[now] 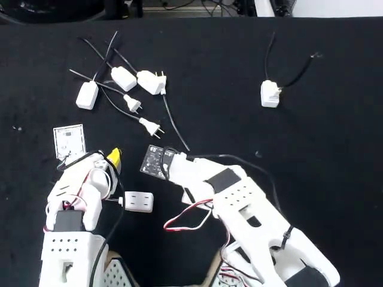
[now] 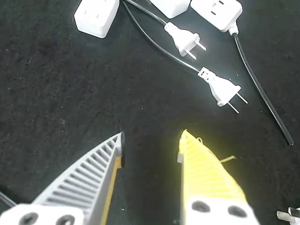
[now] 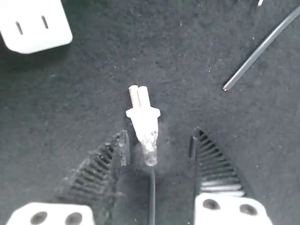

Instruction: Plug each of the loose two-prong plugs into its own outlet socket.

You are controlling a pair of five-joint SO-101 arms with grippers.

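A black cloth [image 1: 239,107] covers the table, lying under the left pincer [image 1: 109,160] and spreading out from it on every side. A few pale specks [image 1: 18,128] sit on the cloth ahead of the pincer and off to its left. Far ahead of the pincer, past the cloth's far edge, there are dark cables [image 1: 209,7]. A dark bulk [image 1: 48,9] sits on the left there, and a white panel [image 1: 335,7] well off to the right.

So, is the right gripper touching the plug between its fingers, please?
Apart. The right wrist view shows a dark gap between the plug and each of the fingers.
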